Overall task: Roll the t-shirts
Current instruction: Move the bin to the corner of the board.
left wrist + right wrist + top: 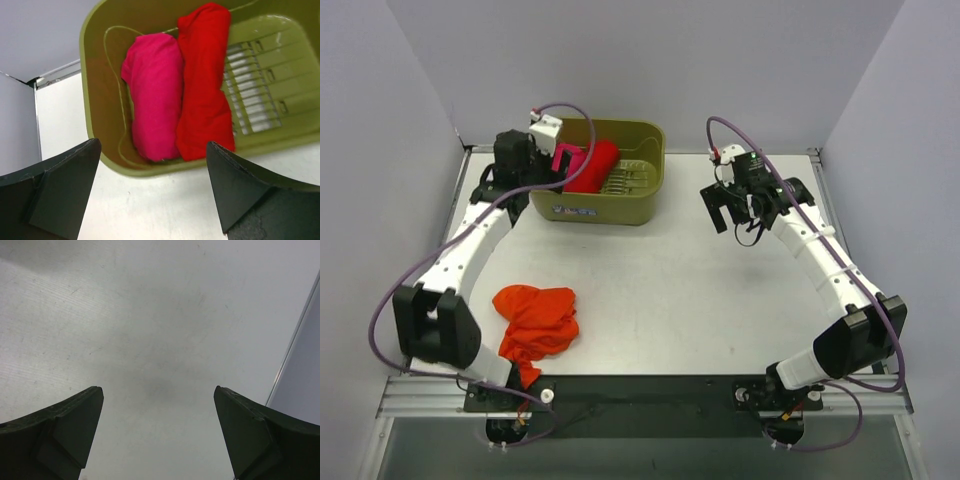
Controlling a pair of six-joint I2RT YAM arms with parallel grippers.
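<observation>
I see left fingers (60, 190) apart over the basket (95, 75) near rim (pink t-shirt (152, 100), red t-shirt (205, 90) rolled inside), right fingers (55, 435) apart over tabletop (150, 315); orange t-shirt (535, 325) crumpled lower left, long axis roughly top-to-bottom, nearer left arm (470, 240).

Robot lab cell: plain grey walls (380, 100) round white table (670, 290), alu rail (415, 398) at front edge.

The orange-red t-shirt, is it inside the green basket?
No, the orange-red t-shirt lies crumpled on the table, apart from the olive-green basket.
</observation>
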